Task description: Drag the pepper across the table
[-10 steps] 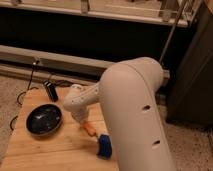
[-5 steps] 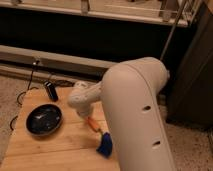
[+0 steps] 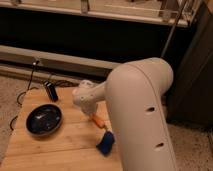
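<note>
The pepper (image 3: 97, 120) is a small orange tapered vegetable lying on the light wooden table (image 3: 60, 145), just below the arm's wrist. The gripper (image 3: 89, 111) sits at the end of the white arm, right at the pepper's upper end, mostly hidden behind the wrist housing. A dark blue cloth (image 3: 105, 143) lies on the table just below and right of the pepper. The large white arm (image 3: 140, 115) covers the right side of the table.
A dark round bowl (image 3: 44, 119) sits on the left of the table. A small dark upright object (image 3: 50, 91) stands at the table's back edge, with cables behind it. A dark bench or shelf runs along the back.
The wrist and gripper have shifted slightly, staying at the pepper. The pepper stays next to the blue cloth but has moved right and back with the wrist.
</note>
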Available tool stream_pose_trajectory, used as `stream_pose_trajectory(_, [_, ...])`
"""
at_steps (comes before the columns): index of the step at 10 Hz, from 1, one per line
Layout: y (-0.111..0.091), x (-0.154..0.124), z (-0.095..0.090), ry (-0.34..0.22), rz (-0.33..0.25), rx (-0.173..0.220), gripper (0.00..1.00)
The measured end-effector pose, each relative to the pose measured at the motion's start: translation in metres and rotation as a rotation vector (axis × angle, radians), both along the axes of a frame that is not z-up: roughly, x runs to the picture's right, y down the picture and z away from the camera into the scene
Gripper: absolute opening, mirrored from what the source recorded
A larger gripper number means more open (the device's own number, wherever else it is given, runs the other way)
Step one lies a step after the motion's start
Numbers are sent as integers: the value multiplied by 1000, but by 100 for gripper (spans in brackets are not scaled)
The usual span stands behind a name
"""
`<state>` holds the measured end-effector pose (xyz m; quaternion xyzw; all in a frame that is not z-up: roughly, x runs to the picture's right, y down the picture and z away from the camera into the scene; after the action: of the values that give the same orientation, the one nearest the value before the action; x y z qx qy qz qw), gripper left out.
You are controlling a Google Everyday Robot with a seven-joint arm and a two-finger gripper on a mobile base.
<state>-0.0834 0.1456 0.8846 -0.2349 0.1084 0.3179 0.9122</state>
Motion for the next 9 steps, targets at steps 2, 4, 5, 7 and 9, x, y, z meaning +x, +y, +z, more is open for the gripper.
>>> stream_pose_trajectory(2, [-8, 12, 7, 11, -7, 11, 0])
stream_pose_trajectory(4, [-12, 22, 14, 28, -16, 18, 0])
stream_pose_trajectory(5, [-16, 27, 18, 38, -18, 24, 0])
stream_pose_trajectory(7, [-22, 35, 23, 52, -16, 33, 0])
stream_pose_trajectory(9, [-31, 45, 30, 69, -7, 44, 0])
